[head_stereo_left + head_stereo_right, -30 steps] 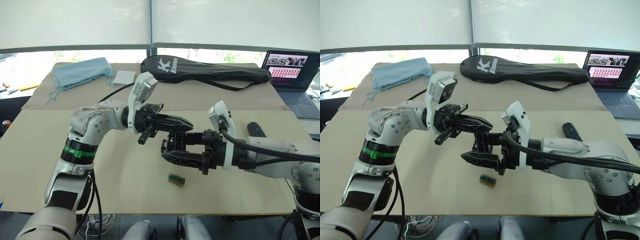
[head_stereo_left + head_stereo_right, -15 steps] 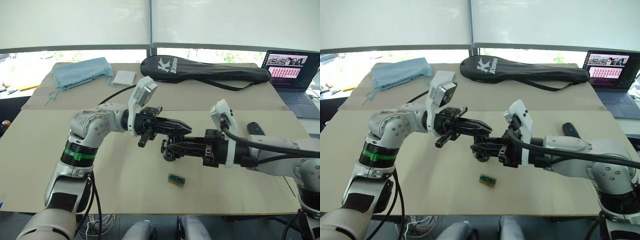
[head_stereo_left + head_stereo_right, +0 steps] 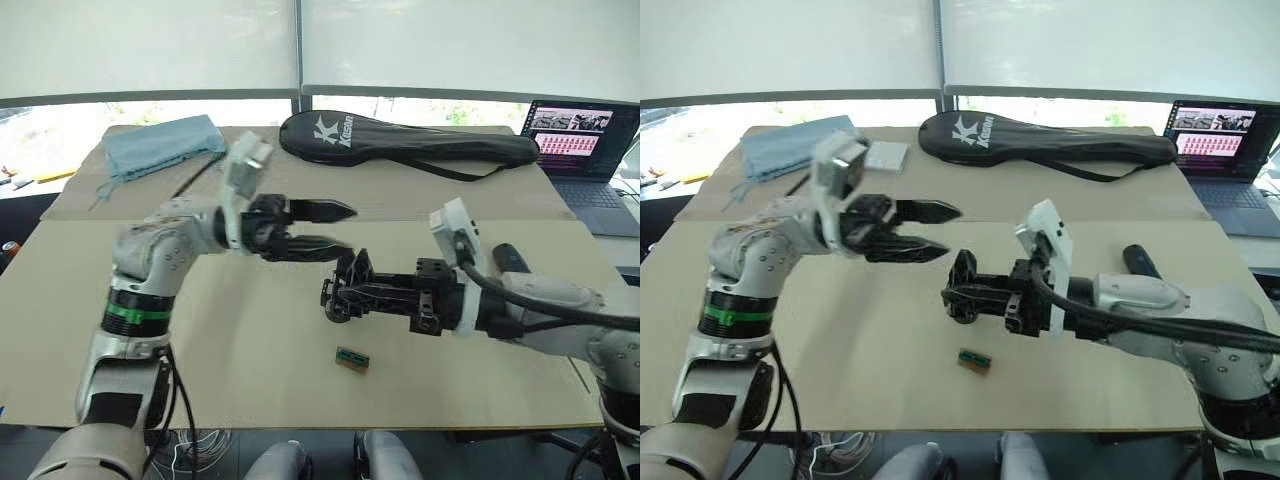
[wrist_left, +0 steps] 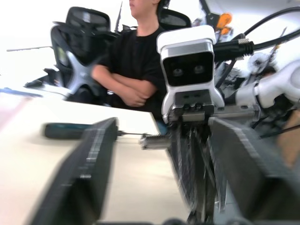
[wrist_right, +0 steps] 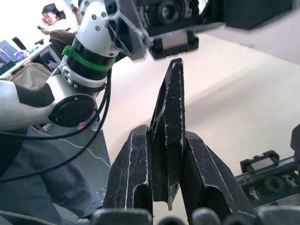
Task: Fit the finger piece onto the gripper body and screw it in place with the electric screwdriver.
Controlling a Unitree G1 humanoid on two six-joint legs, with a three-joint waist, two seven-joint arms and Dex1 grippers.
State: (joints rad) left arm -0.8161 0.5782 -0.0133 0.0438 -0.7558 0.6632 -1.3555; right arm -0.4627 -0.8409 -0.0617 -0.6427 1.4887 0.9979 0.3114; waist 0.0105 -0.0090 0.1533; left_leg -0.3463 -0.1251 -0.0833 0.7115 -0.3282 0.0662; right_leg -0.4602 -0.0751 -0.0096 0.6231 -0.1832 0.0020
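My right gripper [image 3: 332, 296] is shut on a flat black pointed finger piece [image 3: 358, 267] and holds it above the middle of the table. In the right wrist view the finger piece [image 5: 171, 112] stands crosswise between the two fingers [image 5: 133, 168], its tapered end rising past them. My left gripper [image 3: 345, 228] hangs open up and to the left of the piece, apart from it and holding nothing. The electric screwdriver [image 3: 510, 258], dark and thick, lies on the table at the right behind my right arm. The gripper body is out of view.
A small green-brown block [image 3: 351, 358] lies on the beige table [image 3: 250, 340] just below the right gripper. Along the back lie a long black racket bag [image 3: 400, 140], a blue cloth [image 3: 160, 145] and a white pad [image 3: 885, 155]. A laptop [image 3: 585, 150] stands far right. A person [image 4: 136, 70] sits beyond the table.
The right gripper shut on the black piece, which the left gripper had been holding. The left gripper then opened wide and drew back to the left.
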